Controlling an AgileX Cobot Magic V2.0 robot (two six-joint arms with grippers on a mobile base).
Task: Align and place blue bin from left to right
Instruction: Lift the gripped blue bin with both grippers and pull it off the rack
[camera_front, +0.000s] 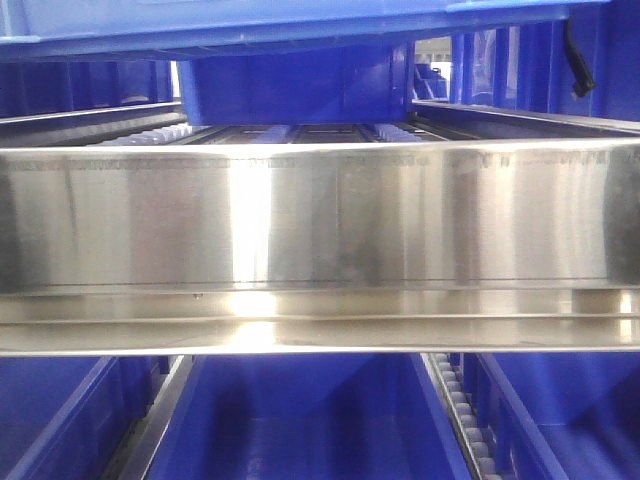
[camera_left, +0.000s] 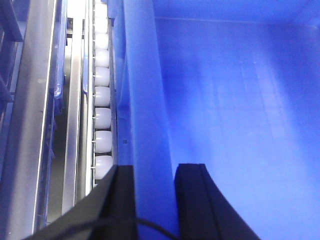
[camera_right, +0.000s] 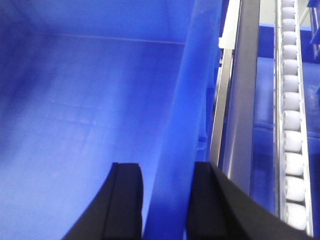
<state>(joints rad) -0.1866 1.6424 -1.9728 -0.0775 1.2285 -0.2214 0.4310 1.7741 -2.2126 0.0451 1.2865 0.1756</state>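
black fingers of the left gripper (camera_left: 155, 205) pinch the left wall of the blue bin (camera_left: 240, 125), one finger inside and one outside. the right gripper (camera_right: 167, 205) pinches the opposite wall the same way. the bin sits between tracks of white rollers (camera_left: 102, 117) and steel rails (camera_left: 35, 125). a steel beam (camera_front: 320, 230) crosses the front view, with lower bins (camera_front: 300, 420) beneath it.
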